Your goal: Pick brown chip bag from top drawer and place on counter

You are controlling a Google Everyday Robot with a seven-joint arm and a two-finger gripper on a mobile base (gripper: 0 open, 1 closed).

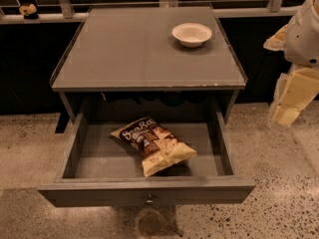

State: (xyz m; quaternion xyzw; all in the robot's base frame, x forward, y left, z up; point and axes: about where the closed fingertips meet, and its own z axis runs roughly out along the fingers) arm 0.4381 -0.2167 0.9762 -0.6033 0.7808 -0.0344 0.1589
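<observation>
The brown chip bag [153, 144] lies flat inside the open top drawer [75, 153], slightly right of its middle, with the dark panel toward the back left and a pale end toward the front right. The drawer is pulled fully out, with its knob [149, 200] at the front centre. The grey counter [129, 54] sits above and behind it. My gripper [285, 114] hangs at the right edge of the view, beside the cabinet's right side. It is above floor level, well apart from the bag, and holds nothing.
A small white bowl [192, 34] stands at the counter's back right. Speckled terrazzo floor [279, 193] surrounds the cabinet. A railing with posts [64, 1] runs behind the counter, with a small object [28, 10] on the ledge at far left.
</observation>
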